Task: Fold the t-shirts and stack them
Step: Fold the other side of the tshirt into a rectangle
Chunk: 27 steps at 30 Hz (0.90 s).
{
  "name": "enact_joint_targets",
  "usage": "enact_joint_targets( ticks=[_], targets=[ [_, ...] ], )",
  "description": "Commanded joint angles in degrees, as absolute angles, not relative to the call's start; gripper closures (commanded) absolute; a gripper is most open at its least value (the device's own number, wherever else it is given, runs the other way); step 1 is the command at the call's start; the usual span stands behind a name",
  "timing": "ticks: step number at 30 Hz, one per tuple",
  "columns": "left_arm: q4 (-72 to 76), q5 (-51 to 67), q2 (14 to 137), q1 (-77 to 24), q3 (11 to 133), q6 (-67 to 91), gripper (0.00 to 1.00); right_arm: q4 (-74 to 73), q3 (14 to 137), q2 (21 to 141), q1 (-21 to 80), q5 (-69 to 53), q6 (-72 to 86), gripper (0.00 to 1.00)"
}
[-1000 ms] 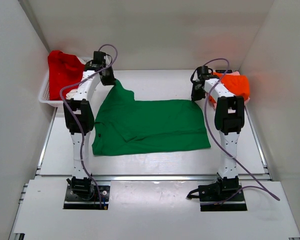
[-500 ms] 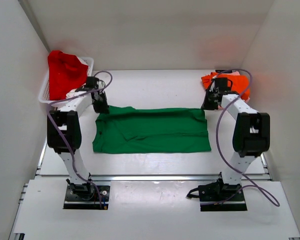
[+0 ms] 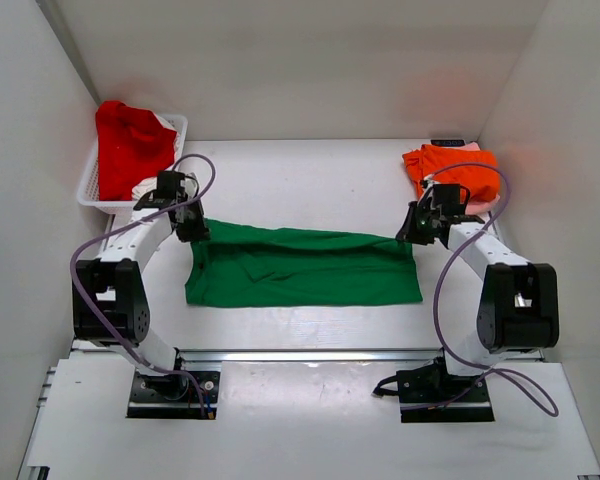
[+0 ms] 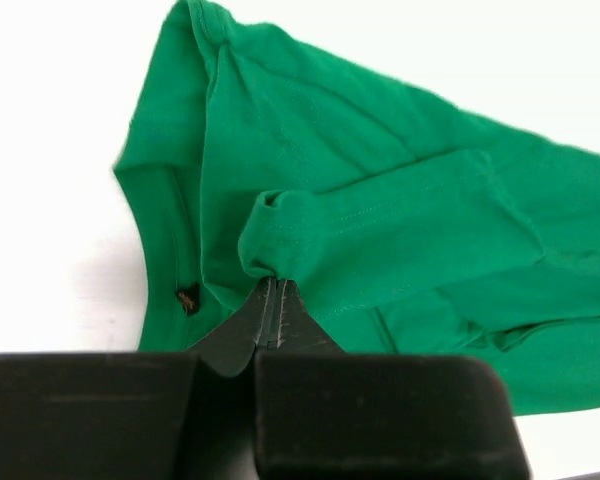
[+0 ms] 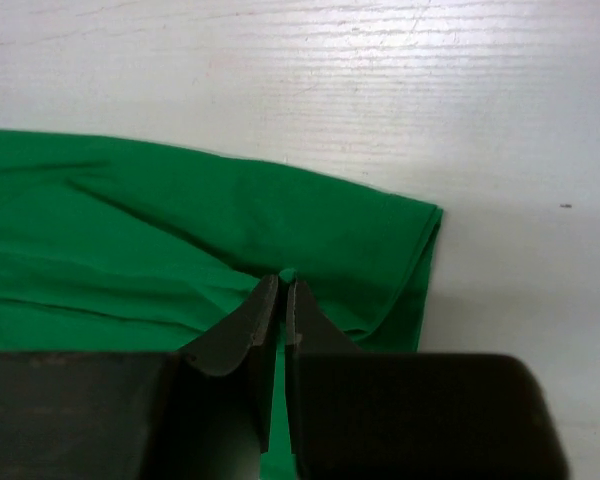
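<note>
My left gripper (image 4: 272, 300) pinches a fold at the far left of the green t-shirt (image 3: 300, 268), and my right gripper (image 5: 283, 290) pinches its far right edge. The shirt lies on the middle of the white surface (image 3: 310, 180), with open room past its far edge. Its tiny dark tag (image 4: 187, 298) is too small to read.

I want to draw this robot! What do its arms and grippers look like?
The left arm and right arm are white tubes joined by chunky black blocks, on black bases. A thin purple cable loops along each one. The left gripper and right gripper are black, with a boxy body and two fingers narrowing to a point.
</note>
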<state>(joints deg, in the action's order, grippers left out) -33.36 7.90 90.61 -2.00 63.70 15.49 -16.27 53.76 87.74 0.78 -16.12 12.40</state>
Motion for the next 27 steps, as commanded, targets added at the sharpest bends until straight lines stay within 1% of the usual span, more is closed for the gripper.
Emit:
enact_joint_targets(
  ticks=[1,6,16,18,22,27],
  targets=[
    [-32.7,7.8,87.6,-1.8,61.1,14.7,1.00,-13.4,51.8,84.8,0.8,-16.8,12.0,1.00],
    [-32.5,8.0,85.1,-2.2,57.2,14.7,1.00,-13.4,49.0,83.3,0.3,-16.2,10.8,1.00],
    [-34.5,8.7,77.8,-3.7,52.6,15.6,1.00,-13.7,49.0,84.0,0.1,-15.7,9.5,1.00],
    [-34.7,9.0,77.2,-3.2,52.0,15.6,1.00,-13.9,49.0,83.7,-1.7,-15.4,9.3,1.00],
    [-36.6,8.7,76.7,-4.5,52.2,15.4,1.00,-15.6,49.6,83.7,-1.8,-14.7,8.3,1.00],
    [-35.7,9.2,75.9,-4.6,50.1,15.8,0.99,-19.9,50.4,83.6,-1.7,-13.3,8.5,1.00]
  ],
)
